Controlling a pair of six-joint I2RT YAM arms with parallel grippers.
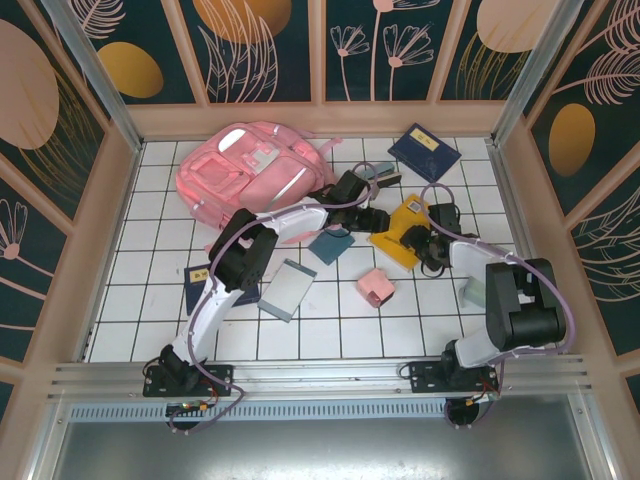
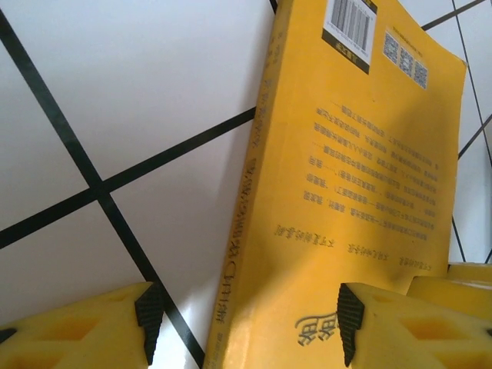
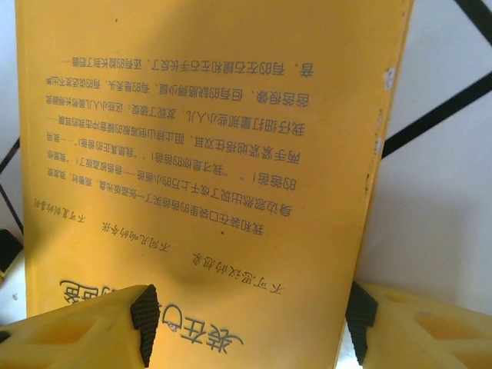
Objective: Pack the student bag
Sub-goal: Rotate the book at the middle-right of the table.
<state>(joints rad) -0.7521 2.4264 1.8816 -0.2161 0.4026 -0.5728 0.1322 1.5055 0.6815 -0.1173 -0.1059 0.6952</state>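
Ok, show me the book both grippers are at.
The yellow book, right of centre: the left gripper and right gripper both sit open over its cover. The far blue book, teal book and grey book lie apart.

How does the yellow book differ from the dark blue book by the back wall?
The yellow book's cover carries lines of text and a barcode; the dark blue book is navy with a small yellow label. The yellow book lies under the left gripper and right gripper, both open; the dark blue book lies apart from both, at the back. Both rest on the tiled table.
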